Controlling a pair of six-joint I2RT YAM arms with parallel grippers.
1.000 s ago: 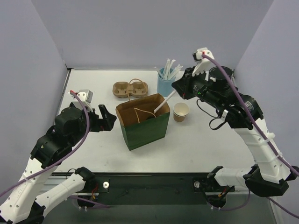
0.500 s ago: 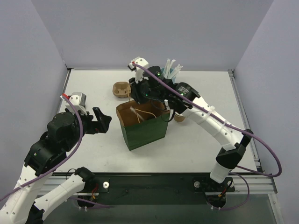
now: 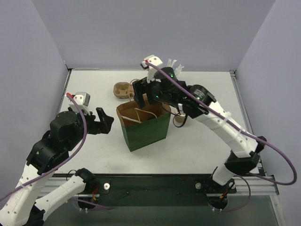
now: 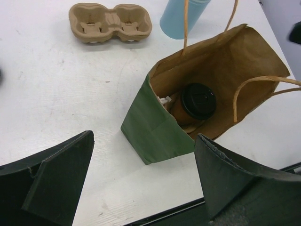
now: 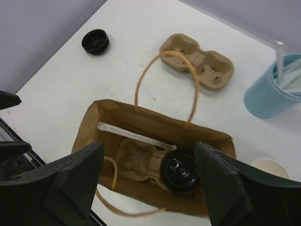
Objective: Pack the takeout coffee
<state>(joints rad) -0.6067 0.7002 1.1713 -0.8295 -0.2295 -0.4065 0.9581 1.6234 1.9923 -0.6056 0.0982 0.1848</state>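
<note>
From the top camera, the right gripper (image 3: 141, 96) hangs over the back rim of the green paper bag (image 3: 143, 126). The tan coffee cup (image 3: 178, 120) sits on the table (image 3: 202, 146) just right of the bag, mostly hidden under that arm. The left gripper (image 3: 105, 121) is off to the bag's left, jaws wide, holding nothing. The left wrist cam looks into the bag, where a cup with a black lid (image 4: 198, 100) stands; a cup tray (image 4: 110, 22) lies on the table beyond. On the right wrist cam the fingers (image 5: 61, 183) are spread with nothing between them, right above the open bag. Inside it are a second tray (image 5: 136, 160), a wrapped straw (image 5: 134, 136) and that lidded cup. The coffee cup is outside, just beside the bag's right wall, with a blue cup (image 5: 268, 96) past it and a loose black lid (image 5: 95, 41) far left.
</note>
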